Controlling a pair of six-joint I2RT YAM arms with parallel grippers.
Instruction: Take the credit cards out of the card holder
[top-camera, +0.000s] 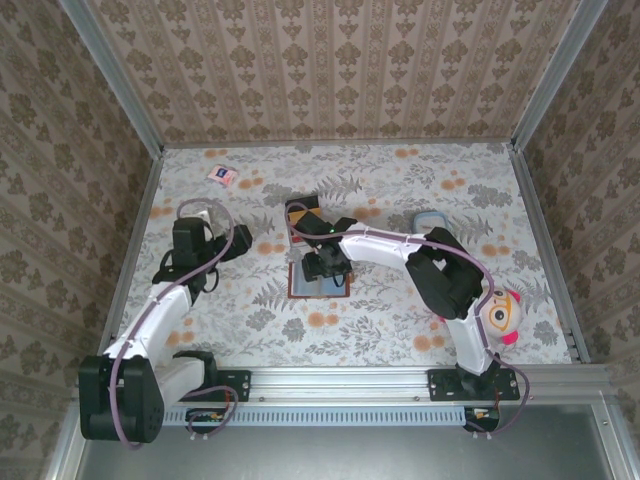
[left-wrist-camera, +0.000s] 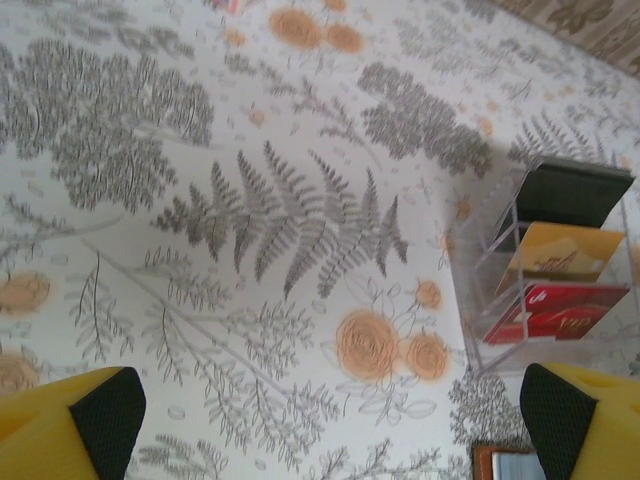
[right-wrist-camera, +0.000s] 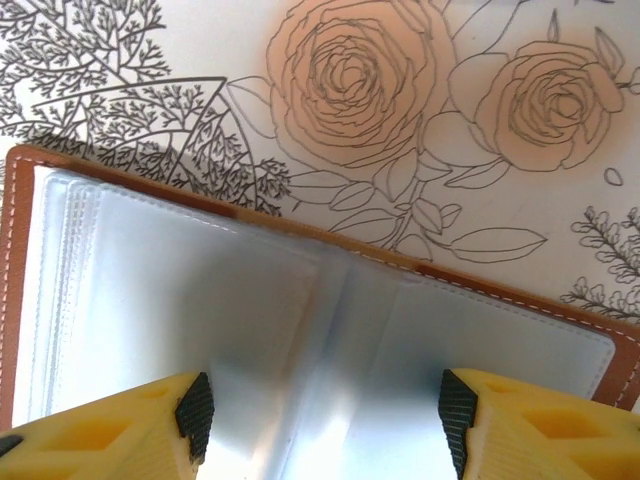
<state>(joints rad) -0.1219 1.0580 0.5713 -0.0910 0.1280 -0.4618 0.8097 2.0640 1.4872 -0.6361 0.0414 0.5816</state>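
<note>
Below R wrist: card holder (right-wrist-camera: 330, 300) open, R hand (right-wrist-camera: 325, 410) apart; L wrist: clear rack (left-wrist-camera: 550, 270), L hand (left-wrist-camera: 330, 420) apart.

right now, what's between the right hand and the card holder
Nothing. In the right wrist view the right hand hangs open over the opened card holder, with no other thing between them.

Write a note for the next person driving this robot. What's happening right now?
Left gripper: open, empty, above the table near the clear card rack, which holds three cards.
Right gripper: open, empty, over the card holder.
Done: the holder lies open on the table.
Left: I can't tell whether credit cards are in its sleeves; check, then pull any out.
</note>
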